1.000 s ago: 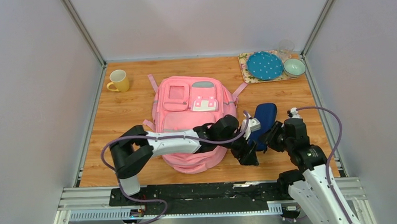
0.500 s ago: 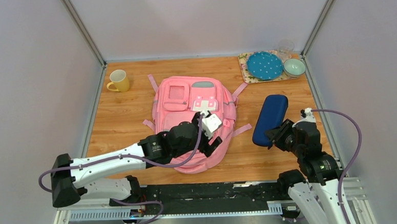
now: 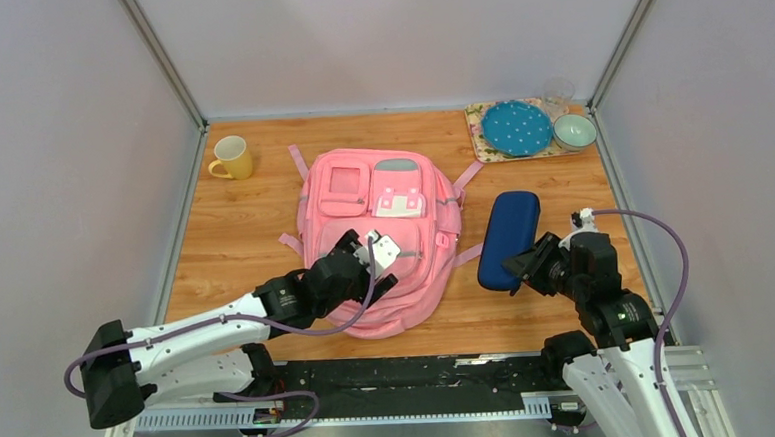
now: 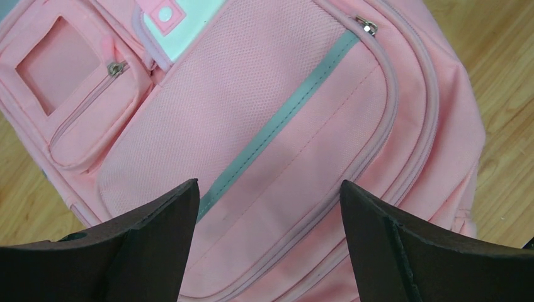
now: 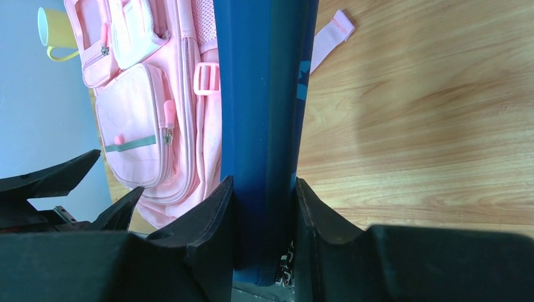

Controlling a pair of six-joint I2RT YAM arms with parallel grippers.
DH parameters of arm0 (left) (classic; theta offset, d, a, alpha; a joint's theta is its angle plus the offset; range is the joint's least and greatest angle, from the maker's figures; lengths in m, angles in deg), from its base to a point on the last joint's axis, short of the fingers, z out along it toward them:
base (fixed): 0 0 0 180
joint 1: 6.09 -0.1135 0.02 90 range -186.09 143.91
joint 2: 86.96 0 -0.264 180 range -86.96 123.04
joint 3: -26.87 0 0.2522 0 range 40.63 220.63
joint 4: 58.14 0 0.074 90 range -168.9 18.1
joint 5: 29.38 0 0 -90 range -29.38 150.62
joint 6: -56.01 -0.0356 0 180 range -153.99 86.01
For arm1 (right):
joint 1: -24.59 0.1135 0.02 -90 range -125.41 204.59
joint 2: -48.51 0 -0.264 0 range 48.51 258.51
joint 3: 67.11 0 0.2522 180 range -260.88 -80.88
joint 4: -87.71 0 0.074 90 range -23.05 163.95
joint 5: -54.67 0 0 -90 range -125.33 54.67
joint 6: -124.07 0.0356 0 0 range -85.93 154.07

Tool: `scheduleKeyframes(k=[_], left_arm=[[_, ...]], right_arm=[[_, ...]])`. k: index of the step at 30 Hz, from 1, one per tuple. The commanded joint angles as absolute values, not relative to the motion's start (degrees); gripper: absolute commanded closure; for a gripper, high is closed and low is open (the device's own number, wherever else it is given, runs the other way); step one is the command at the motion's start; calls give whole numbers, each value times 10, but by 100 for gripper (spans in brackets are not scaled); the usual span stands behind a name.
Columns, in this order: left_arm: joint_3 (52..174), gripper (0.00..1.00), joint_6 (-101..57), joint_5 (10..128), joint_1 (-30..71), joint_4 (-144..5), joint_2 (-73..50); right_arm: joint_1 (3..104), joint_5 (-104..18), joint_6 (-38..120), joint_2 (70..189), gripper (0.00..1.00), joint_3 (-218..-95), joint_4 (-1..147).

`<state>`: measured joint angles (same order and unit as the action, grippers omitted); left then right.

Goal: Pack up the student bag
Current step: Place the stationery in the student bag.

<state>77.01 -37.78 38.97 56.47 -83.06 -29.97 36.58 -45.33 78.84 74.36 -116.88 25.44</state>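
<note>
Here, pouch beside bag edge.

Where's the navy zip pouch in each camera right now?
Top external: navy pouch right of centre, beside the pink backpack.
Left wrist: not in view.
Right wrist: centre, running top to bottom, held in the right gripper.
Shared landmark: the pink backpack, in all three.
</note>
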Motion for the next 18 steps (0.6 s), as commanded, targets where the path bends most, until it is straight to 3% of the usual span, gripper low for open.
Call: scheduleKeyframes(k=[1, 8, 18], left_arm=[[777, 11, -419, 425, 562, -805, -290], [785, 11, -415, 502, 562, -831, -303], [770, 14, -447, 448, 559, -794, -244]], right_arm=[[369, -472, 794, 737, 95, -1176, 300], [369, -481, 795, 739, 94, -1170, 302], [369, -507, 798, 748, 93, -1169, 318]])
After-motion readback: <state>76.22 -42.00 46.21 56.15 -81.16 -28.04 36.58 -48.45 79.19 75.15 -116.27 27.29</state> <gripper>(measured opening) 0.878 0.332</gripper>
